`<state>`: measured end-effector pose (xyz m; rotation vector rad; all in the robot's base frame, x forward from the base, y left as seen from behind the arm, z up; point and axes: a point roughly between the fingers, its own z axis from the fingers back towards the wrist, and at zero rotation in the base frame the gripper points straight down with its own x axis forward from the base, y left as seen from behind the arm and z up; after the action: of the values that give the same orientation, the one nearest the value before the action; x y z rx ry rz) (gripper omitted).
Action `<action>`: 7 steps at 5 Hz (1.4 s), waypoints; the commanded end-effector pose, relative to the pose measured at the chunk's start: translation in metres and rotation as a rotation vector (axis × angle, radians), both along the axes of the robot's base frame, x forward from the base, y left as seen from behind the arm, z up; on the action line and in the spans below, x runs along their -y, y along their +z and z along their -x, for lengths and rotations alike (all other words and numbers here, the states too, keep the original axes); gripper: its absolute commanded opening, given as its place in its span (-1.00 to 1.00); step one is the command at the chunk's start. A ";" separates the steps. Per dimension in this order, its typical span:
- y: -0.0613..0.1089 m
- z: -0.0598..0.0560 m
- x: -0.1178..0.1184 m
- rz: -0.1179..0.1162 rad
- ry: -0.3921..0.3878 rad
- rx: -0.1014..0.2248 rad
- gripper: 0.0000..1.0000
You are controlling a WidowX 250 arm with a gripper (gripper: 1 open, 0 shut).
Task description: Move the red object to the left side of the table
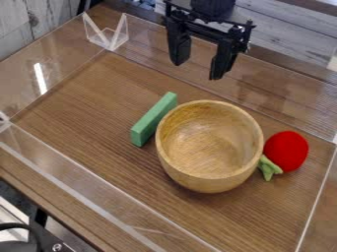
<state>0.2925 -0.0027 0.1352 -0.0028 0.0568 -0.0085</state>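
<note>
"So, how far along is it?"

"Barely begun, I'd say. The red fruit sits on the table, at about four o'clock from the picture's centre, just beside the bowl at its three o'clock. Reaching, gripping, carrying left and setting down all remain."

"And the gripper?"

"Up at twelve o'clock, fingers spread wide, nothing between them, well apart from the fruit."

"Which way does the fruit point?"

"Its green stub points to about seven o'clock, towards the near side. The body looks nearly round, so any long axis would be the line through the stub, roughly one to seven."
</note>
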 end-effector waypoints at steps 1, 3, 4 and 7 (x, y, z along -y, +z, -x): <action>-0.008 0.000 0.008 0.009 0.083 -0.030 1.00; -0.013 -0.019 0.072 0.027 0.010 -0.011 1.00; -0.023 -0.027 0.114 0.036 -0.001 -0.002 1.00; -0.075 -0.044 0.145 0.040 0.047 0.018 1.00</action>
<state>0.3317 -0.1427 0.0443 -0.0275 0.0860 0.0491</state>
